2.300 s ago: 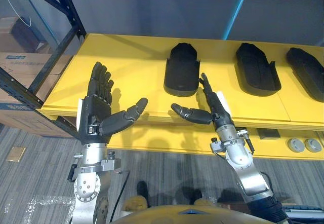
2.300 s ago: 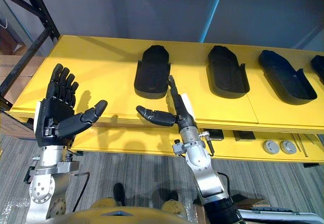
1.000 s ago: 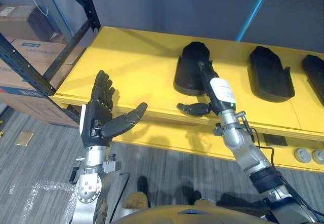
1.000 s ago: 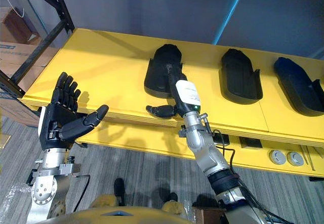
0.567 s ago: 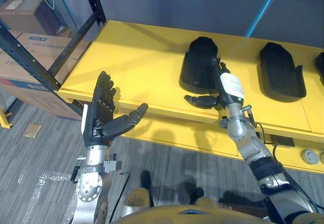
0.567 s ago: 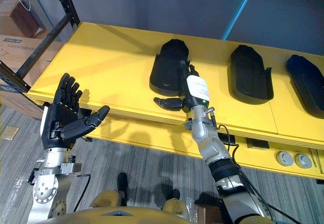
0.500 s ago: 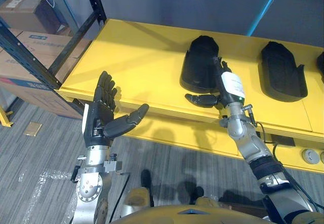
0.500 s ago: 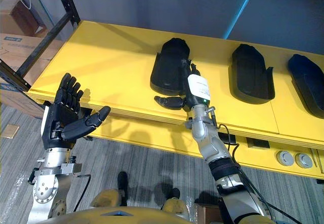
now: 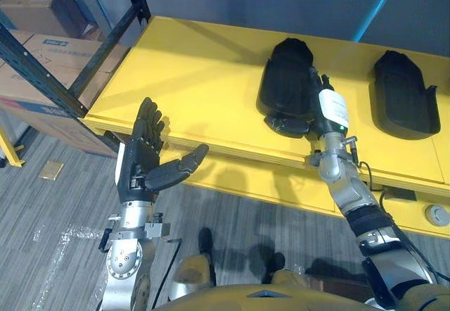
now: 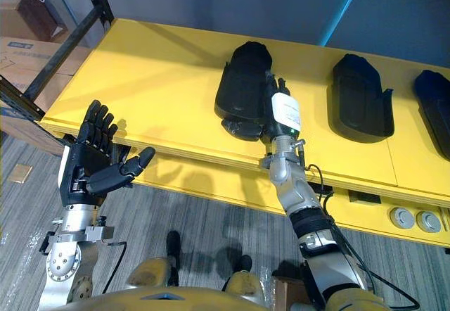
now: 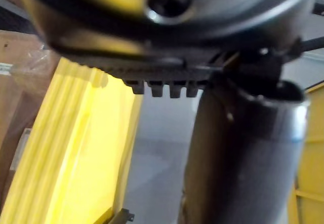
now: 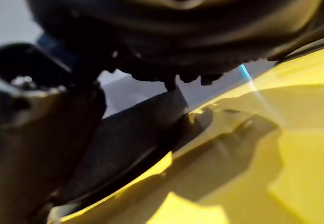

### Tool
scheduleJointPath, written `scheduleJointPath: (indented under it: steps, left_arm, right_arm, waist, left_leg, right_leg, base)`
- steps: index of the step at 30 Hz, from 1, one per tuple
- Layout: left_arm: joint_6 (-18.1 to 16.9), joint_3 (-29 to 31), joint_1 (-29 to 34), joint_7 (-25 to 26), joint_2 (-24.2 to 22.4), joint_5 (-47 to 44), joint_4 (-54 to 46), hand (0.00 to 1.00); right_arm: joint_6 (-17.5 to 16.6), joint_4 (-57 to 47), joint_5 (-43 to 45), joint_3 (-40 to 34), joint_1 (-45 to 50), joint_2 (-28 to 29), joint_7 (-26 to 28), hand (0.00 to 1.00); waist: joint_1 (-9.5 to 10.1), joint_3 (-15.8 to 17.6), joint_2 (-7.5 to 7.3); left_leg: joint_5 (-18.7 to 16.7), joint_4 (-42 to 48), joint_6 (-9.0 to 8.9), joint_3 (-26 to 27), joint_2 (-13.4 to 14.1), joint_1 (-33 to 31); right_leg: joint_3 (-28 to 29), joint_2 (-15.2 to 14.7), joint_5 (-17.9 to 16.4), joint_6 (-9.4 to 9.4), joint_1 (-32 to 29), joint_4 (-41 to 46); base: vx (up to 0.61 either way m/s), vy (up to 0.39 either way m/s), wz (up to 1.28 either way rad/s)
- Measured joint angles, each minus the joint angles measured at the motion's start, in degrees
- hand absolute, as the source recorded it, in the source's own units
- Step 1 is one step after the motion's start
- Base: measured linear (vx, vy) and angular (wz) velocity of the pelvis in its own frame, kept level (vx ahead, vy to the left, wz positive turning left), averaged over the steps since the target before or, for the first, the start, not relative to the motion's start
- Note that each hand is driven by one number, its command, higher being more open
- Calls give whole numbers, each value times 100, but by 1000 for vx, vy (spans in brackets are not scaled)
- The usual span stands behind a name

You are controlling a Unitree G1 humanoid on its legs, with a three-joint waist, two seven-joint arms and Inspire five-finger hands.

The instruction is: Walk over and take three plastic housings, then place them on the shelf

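Evidently the first housing had not left the yellow desk. It lay flat against the right robot hand, whose fingers ran straight along the housing's side while the thumb reached across its near end. That hand was therefore open and touching the housing, not clamped on it. The main risk was a poor grip. The housing looked like a broad, smooth shell, and a pinch at one corner would probably let it pivot or slip as it rose. If the fingers closed before the thumb got under the rim, they might only shove the housing along the desk. The near end sat close to the desk's front edge, just by the thumb, so a slip toward the robot could send the housing to the floor. A second housing lay well apart on the outer side of the right robot hand and looked safe unless the arm swung wide. The left robot hand was held up open and empty, palm inward, in front of the desk edge. Any pass to it would cross open floor. The dark rack upright beyond it could catch that arm in a turn.
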Motion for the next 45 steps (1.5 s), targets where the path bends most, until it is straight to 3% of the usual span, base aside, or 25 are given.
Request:
scheduleJointPath:
  steps: [7, 13, 16, 19, 23, 25, 28, 31, 32, 36, 40, 42, 45]
  left_arm:
    - [0, -1, -7, -137, 0, 0, 0, 100]
    - [-2, -3, -1, -192, 1, 1, 0, 100]
    - [-89, 3, 13, -132, 0, 0, -1, 100]
    - [-302, 78, 11, -9, -24, -40, -19, 100]
    - [-600, 247, -9, -113, -246, -615, -286, 100]
    - [-628, 231, -1, -349, -275, -984, -419, 100]
    - [-700, 79, 15, -1012, -404, -1647, -503, 100]
    - [-721, -265, 54, -1453, -409, -2126, -511, 100]
    - [-722, -495, 53, -1637, -391, -2303, -510, 100]
    - [-721, -1083, -97, -1927, -262, -2496, -399, 100]
    - [-564, -1683, -765, -1731, -125, -2538, 108, 100]
    - [-443, -2064, -1065, -1399, -132, -2477, 308, 100]
    - [-287, -2332, -1243, -1091, -145, -2269, 516, 100]
  right_arm:
    - [-42, 0, -1, 0, 1, 0, 17, 100]
    - [-329, -250, -13, -70, 167, 0, 20, 100]
    - [-623, -1469, -4, -317, 939, 0, -44, 100]
    - [-1208, -2835, 333, -643, 1741, 93, -255, 100]
    - [-2269, -4231, 1540, -1413, 2681, 789, -333, 100]
    - [-2370, -4391, 2003, -1639, 2994, 1013, -278, 100]
    - [-2328, -4425, 2694, -2075, 3822, 1550, -209, 100]
    - [-2079, -4422, 2962, -2341, 4625, 1976, -305, 100]
    - [-1957, -4397, 3105, -2471, 4984, 2083, -385, 100]
    - [-1877, -4123, 3652, -2929, 5572, 2198, -610, 100]
    - [-2093, -4077, 4348, -3196, 6098, 2348, -464, 100]
    - [-2207, -4050, 4402, -3138, 6303, 2366, -232, 100]
    - [-2287, -4037, 4494, -2987, 6278, 2286, 130, 100]
  waist:
    - [0, 0, 0]
    - [-13, 1, 3]
    - [-21, -1, 1]
    - [-68, -14, -21]
    - [-368, -124, -153]
    - [-476, -210, -225]
    - [-673, -374, -270]
    - [-890, -467, -163]
    - [-1059, -517, -73]
    - [-1497, -581, 56]
    - [-1880, -618, 105]
    - [-2035, -624, 109]
    - [-2027, -622, 107]
  left_leg:
    - [-1, 0, -1, 19, 7, 37]
    - [-48, -3, -58, 111, 16, 109]
    - [-71, -3, -61, 150, 46, 116]
    - [-106, -2, -49, 294, 68, 206]
    - [-213, 0, -103, 636, 98, 387]
    - [-272, 0, -122, 796, 119, 480]
    - [-415, -1, -168, 1164, 150, 690]
    - [-585, -2, -233, 1592, 191, 831]
    - [-643, -2, -240, 1861, 189, 879]
    - [-780, 3, -337, 2550, 246, 1206]
    - [-1167, 388, -511, 3310, 446, 1479]
    - [-1356, 589, -539, 3552, 561, 1505]
    - [-1457, 836, -541, 3624, 630, 1477]
  right_leg:
    - [25, -4, 14, 23, 5, 34]
    - [95, -4, -6, -8, 29, 16]
    - [112, 5, 3, 3, 26, -51]
    - [261, 21, 6, 5, 18, -85]
    - [603, 77, 45, 54, -7, -122]
    - [752, 99, 43, 52, -7, -126]
    - [1124, 133, 40, 49, -32, -130]
    - [1541, 162, 38, 52, -164, -132]
    - [1811, 183, 53, 50, -283, -133]
    - [2472, 336, 152, 103, -336, -150]
    - [3170, 545, 175, 119, -357, -153]
    - [3391, 653, 169, 127, -420, -155]
    - [3515, 728, 189, 122, -524, -149]
  base:
    - [0, 0, -1]
    - [0, 0, -8]
    - [6, -8, -5]
    - [35, -11, -23]
    - [57, -8, -41]
    - [55, 4, -51]
    - [47, 8, -64]
    - [11, 15, -76]
    - [15, 21, -89]
    - [60, 13, -96]
    - [33, -11, -98]
    - [-19, -44, -66]
    - [-36, -55, -35]
